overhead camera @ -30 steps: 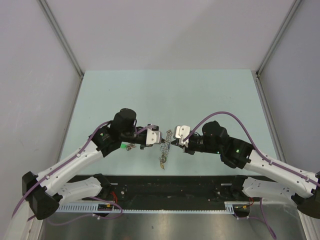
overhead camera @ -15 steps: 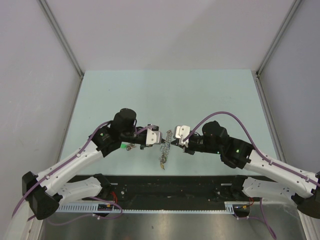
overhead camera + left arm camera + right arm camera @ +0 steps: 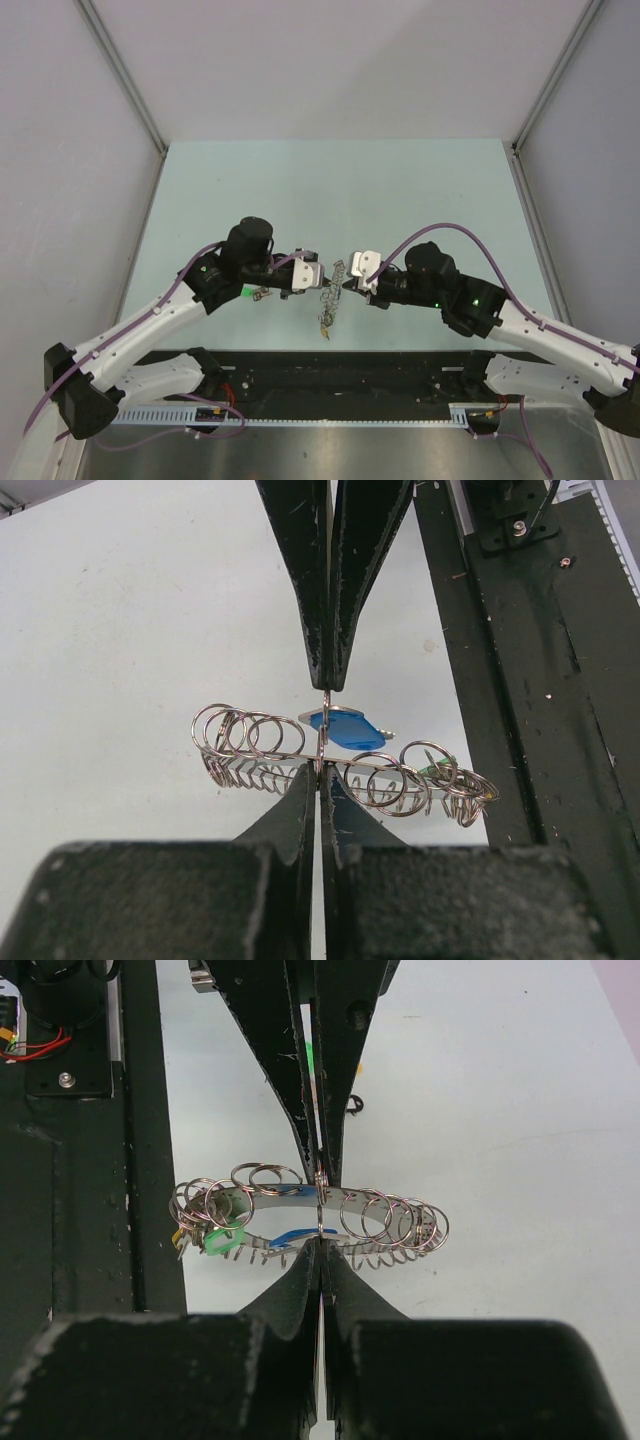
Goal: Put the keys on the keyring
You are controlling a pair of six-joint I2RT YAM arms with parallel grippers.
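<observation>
While the overhead view shows only two arms meeting tip to tip over the pale surface, with a green-tagged key lying beside the left arm, the wrist views give the detail: the left fingers and right fingers, each pair pressed together, pinch opposite sides of the keyring held between them, which carries a blue tag and a green tag.
</observation>
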